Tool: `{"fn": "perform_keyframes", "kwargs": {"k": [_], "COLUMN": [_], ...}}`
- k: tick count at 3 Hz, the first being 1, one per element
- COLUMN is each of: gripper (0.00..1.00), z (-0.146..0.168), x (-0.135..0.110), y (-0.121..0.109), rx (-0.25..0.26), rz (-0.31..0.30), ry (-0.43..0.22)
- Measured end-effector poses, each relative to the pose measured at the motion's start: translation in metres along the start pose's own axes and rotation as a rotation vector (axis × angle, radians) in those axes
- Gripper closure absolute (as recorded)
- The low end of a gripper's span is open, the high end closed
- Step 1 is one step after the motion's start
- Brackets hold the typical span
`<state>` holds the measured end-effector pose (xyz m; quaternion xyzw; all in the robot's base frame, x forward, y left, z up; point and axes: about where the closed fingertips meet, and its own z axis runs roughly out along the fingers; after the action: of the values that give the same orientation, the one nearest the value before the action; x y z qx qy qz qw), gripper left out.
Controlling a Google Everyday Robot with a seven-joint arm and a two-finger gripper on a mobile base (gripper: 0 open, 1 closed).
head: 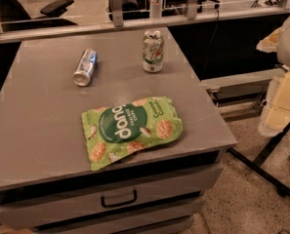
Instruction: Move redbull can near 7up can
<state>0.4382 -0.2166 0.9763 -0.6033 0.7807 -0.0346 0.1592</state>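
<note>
We are looking at a flat grey tabletop whose right edge is dropping off toward a speckled floor. The redbull can, slim silver-and-blue metal, is lying on its side toward the back left, well in from every edge. The 7up can, wider, white and green with a silver top, is standing upright to its right, nearer the right edge, and bare surface is lying open between the two. A crinkled green snack pouch is lying flat in front of them, its lower left corner nearing the front edge. The gripper is hanging as a pale bulk beyond the table at the right border, and it is fully open.
</note>
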Motion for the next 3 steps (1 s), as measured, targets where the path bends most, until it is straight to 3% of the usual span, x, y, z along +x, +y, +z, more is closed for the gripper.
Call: {"fn": "perform_keyframes", "kwargs": {"k": [1,2,3], "gripper": [0.0,0.0,0.0], "z": [0.0,0.0,0.005], "x": [0.0,-0.005,-0.018], "y": [0.0,0.004,0.021], "rx": [0.0,-0.007,-0.021], "rz": [0.0,0.027,0.104], "ry": [0.0,-0.052,-0.184]}}
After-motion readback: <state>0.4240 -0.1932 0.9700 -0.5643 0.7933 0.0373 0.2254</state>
